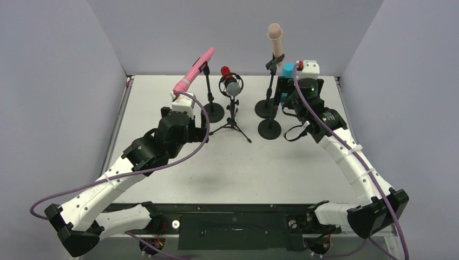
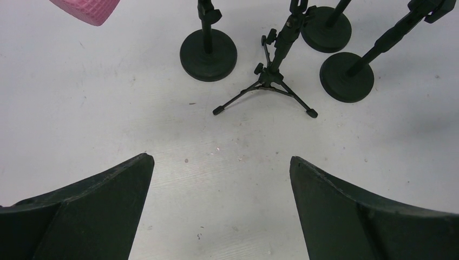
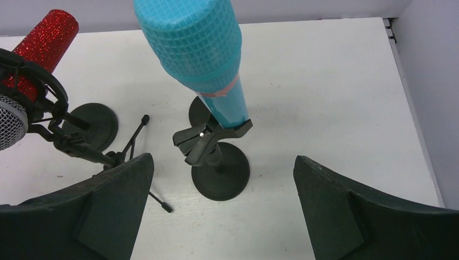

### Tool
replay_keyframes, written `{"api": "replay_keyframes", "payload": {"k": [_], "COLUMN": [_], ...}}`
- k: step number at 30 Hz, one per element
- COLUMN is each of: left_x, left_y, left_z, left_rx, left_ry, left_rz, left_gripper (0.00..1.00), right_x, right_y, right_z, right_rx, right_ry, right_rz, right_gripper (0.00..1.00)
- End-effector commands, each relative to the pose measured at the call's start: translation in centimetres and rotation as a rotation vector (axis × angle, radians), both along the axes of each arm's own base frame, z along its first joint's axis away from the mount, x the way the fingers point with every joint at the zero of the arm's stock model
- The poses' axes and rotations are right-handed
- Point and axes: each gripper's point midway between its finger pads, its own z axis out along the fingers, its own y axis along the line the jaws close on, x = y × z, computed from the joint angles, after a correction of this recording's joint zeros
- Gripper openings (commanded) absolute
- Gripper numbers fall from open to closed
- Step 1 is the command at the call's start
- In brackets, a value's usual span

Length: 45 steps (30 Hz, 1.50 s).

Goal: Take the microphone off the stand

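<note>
**Top view.** Four microphones stand on the far half of the table (image 1: 243, 168).
- Pink microphone (image 1: 194, 71): far left, tilted in the clip of a round-base stand (image 1: 214, 112).
- Red microphone (image 1: 229, 81): next along, in a ring mount on a tripod (image 1: 234, 125).
- Beige microphone (image 1: 275, 38): right of the tripod, upright and the tallest.
- Teal microphone (image 1: 287, 70): far right, only partly seen behind the right wrist.

The left arm (image 1: 135, 157) has its wrist just on the near side of the pink microphone's lower end. The right arm (image 1: 346, 157) ends at the far right group. I cannot make out the fingers of either arm from here.

**Left wrist view.** Left gripper (image 2: 220, 158): jaws wide, nothing between them, bare table below. Ahead are the tripod and three round bases. The pink microphone's mesh head shows at the top left corner.

**Right wrist view.** Right gripper (image 3: 222, 157): jaws wide, holding nothing. The teal microphone sits in the clip (image 3: 208, 141) of its black stand (image 3: 222, 176), with its head leaning toward the camera. It is lined up between the two fingers but lies beyond them, with no contact. A second round base sits just behind the stand. The red microphone is at the left edge.
</note>
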Motion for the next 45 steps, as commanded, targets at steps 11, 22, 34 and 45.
{"api": "replay_keyframes", "payload": {"k": [11,22,34,45], "left_x": [-0.3,-0.7,-0.8,-1.1], "left_y": [0.2,1.0,1.2,-0.7], "left_z": [3.6,3.5,3.7,3.1], "left_rx": [-0.072,-0.061,-0.048,-0.069], "left_ry": [-0.066,-0.07,-0.07,-0.067], "left_rz": [-0.012,-0.003,-0.007,-0.107], "left_gripper": [0.96,0.96,0.96,0.96], "right_x": [4.4,7.0,9.0,8.3], "right_y": [0.8,0.7,0.8,-0.3], "right_z": [2.5,2.6,2.1,3.1], "right_rx": [-0.093,-0.146,-0.191,-0.199], "right_ry": [-0.059,-0.109,-0.113,-0.121], "right_rz": [0.042,0.007,-0.018,-0.069], "right_gripper": [0.93,0.83,0.69,0.17]}}
